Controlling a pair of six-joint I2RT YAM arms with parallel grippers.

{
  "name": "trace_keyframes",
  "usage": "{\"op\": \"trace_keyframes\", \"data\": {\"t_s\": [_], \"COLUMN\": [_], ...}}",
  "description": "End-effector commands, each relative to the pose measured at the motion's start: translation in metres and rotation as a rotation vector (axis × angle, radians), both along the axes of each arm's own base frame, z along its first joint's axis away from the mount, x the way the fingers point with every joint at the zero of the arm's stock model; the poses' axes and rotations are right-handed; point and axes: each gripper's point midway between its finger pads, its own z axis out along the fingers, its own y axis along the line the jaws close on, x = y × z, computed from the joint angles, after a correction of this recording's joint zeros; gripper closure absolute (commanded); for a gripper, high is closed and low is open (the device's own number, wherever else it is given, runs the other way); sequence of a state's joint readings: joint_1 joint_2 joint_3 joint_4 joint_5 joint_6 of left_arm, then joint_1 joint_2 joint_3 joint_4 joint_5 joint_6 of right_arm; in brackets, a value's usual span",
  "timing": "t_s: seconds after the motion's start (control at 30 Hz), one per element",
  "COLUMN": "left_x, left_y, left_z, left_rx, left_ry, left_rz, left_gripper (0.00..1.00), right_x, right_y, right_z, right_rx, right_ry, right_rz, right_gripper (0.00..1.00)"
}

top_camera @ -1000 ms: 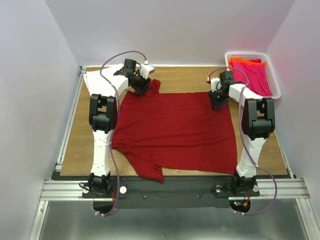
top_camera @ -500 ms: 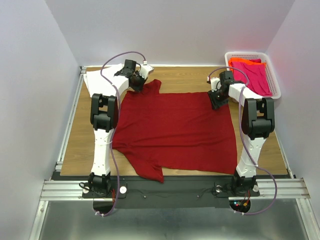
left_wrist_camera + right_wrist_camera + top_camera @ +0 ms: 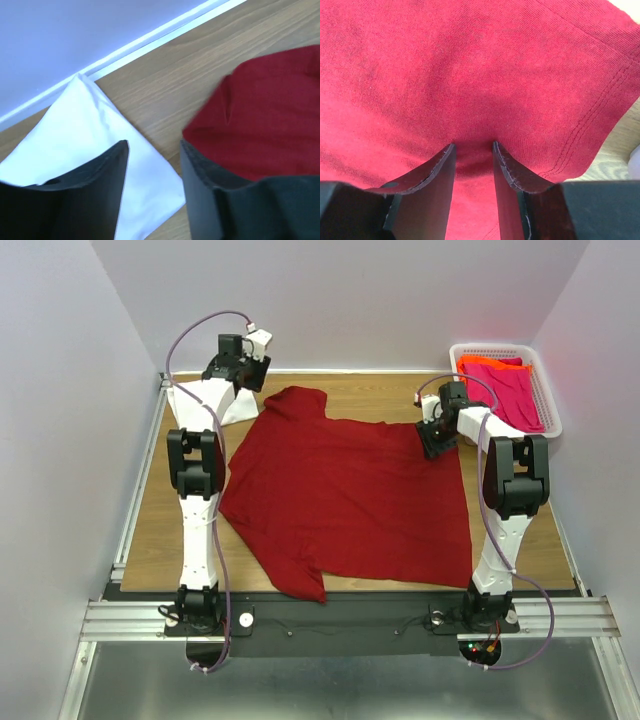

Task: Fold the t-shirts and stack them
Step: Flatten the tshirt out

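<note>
The left claw (image 3: pixel 152 150) is open and empty; its camera shows a white shirt (image 3: pixel 90 135) under it, the dark red shirt (image 3: pixel 260 115) just right. Up close, the right claw (image 3: pixel 473 147) is part open just over the dark red shirt.

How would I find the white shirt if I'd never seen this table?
Look at the wooden table and go to its far left corner. The white shirt lies flat there, left of the dark red shirt. It's the only white cloth; the white basket is plastic.
</note>
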State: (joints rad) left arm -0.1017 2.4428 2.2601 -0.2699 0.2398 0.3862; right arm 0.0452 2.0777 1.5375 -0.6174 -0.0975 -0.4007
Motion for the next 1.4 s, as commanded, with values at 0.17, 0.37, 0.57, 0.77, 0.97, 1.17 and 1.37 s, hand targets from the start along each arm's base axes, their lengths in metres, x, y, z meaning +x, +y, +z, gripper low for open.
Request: {"op": "trace_keyframes", "data": {"t_s": [0.17,0.37,0.57,0.77,0.97,1.17,1.37], "left_x": [-0.026,-0.054,-0.069,-0.067,-0.060,-0.041,-0.039], "left_y": [0.059,0.109,0.153,0.194,0.215,0.239,0.214], "left_z": [0.034,-0.005,-0.049,-0.076,-0.078,-0.062,0.014], "left_rx": [-0.050,-0.031,0.002,0.043,0.097,0.160,0.096], "left_ry": [-0.003,0.121,0.229,0.289,0.282,0.215,0.069], "left_rz": [0.119,0.241,0.345,0.416,0.436,0.451,0.327], "left_gripper": [0.41,0.46,0.47,0.49,0.50,0.44,0.35], "right_x": [-0.028,-0.026,-0.018,-0.003,0.009,0.014,0.035], "right_y": [-0.025,-0.024,-0.023,-0.023,-0.022,-0.020,-0.018], "right_z": [-0.040,-0.036,-0.038,-0.039,-0.041,-0.041,-0.037], "right_rx": [-0.083,-0.081,-0.073,-0.070,-0.061,-0.054,-0.037], "right_ry": [0.153,0.143,0.137,0.118,0.105,0.101,0.063], "right_rz": [-0.027,-0.031,-0.039,-0.047,-0.057,-0.060,-0.074], "right_gripper": [0.59,0.59,0.59,0.59,0.59,0.59,0.59]}}
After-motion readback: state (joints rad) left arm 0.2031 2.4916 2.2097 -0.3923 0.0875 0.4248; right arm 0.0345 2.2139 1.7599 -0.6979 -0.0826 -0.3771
